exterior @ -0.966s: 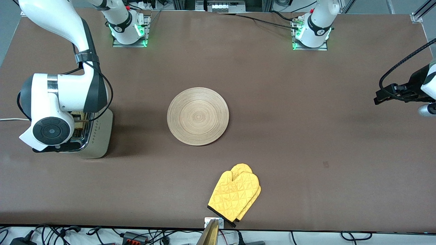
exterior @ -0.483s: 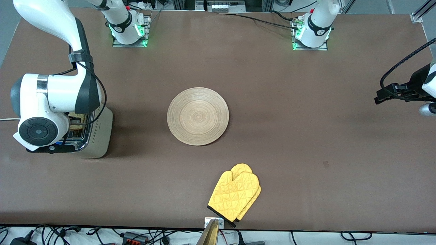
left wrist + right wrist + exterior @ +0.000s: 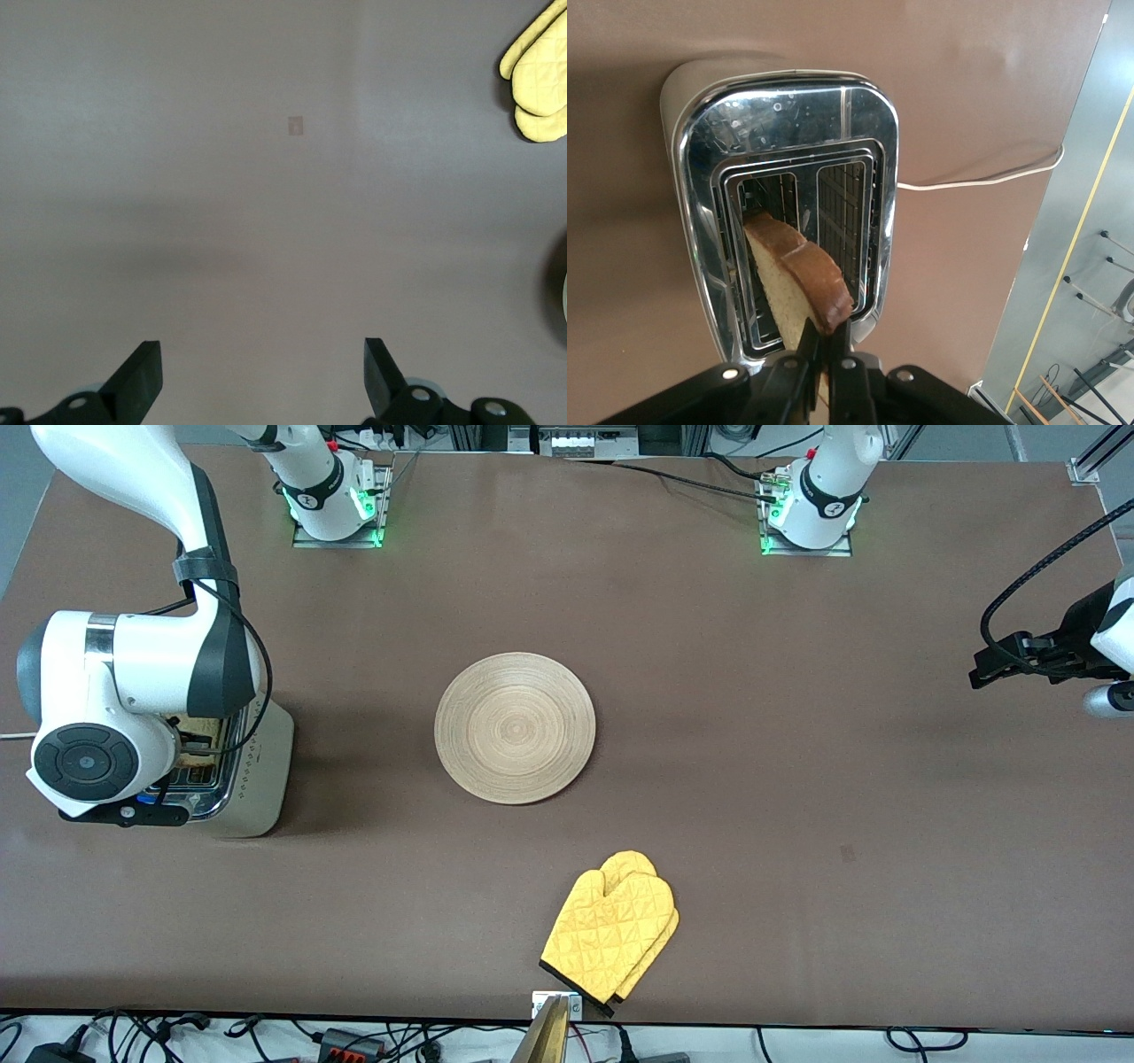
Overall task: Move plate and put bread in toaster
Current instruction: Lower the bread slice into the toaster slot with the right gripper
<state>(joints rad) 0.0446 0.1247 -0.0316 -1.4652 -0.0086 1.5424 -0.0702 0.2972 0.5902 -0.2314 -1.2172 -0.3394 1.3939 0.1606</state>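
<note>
Right hand pinching bread slice over toaster slot; left hand wide over bare bench.

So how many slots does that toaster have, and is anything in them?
2, side by side in the toaster's chrome top. The right gripper holds the bread part-way into one; the other shows empty.

Plate: light wood, concentric ring grain. Bread: pale golden crumb, dark brown crust. Toaster: shiny chrome top, matte silver-beige sides, dotted row, white cord. Oven mitt: yellow quilted diamonds, black cuff edge. Counter: plain brown.
</note>
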